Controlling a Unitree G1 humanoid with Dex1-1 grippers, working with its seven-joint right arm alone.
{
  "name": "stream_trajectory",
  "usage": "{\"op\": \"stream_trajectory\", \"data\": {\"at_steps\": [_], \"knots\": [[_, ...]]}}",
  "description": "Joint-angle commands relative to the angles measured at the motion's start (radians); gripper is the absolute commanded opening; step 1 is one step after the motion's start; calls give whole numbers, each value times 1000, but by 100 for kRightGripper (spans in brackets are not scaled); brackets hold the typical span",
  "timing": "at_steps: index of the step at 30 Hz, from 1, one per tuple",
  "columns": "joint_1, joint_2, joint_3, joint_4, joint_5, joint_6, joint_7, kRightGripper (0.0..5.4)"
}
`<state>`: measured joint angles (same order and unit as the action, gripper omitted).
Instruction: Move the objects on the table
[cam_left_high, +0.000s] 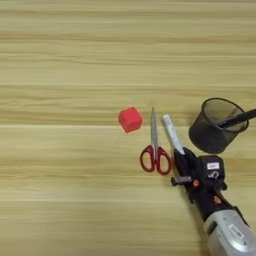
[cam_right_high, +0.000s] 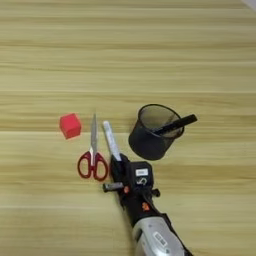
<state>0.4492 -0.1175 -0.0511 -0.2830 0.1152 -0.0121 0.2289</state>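
Slim white plastic marker (cam_right_high: 111, 140): light, stiff, likely slippery; take mid-barrel. Black two-fingered gripper (cam_right_high: 119, 165) at its near end, finger spread indiscernible.

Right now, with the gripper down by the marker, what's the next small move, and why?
Probably close the gripper on the marker and lift a little. Its black fingers sit at the marker's near end, and the marker lies flat on the table between the scissors and the mesh cup, so a straight lift should avoid both.
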Motion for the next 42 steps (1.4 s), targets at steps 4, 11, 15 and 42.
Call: {"op": "stream_trajectory", "data": {"at_steps": [4, 11, 15, 42], "knots": [[-33, -35, -31, -114, 6, -23, 4, 78], [-44, -52, -53, -211, 22, 4, 4, 78], [-50, -61, -71, -261, 30, 17, 3, 78], [-176, -157, -415, -270, 105, 102, -48, 78]]}}
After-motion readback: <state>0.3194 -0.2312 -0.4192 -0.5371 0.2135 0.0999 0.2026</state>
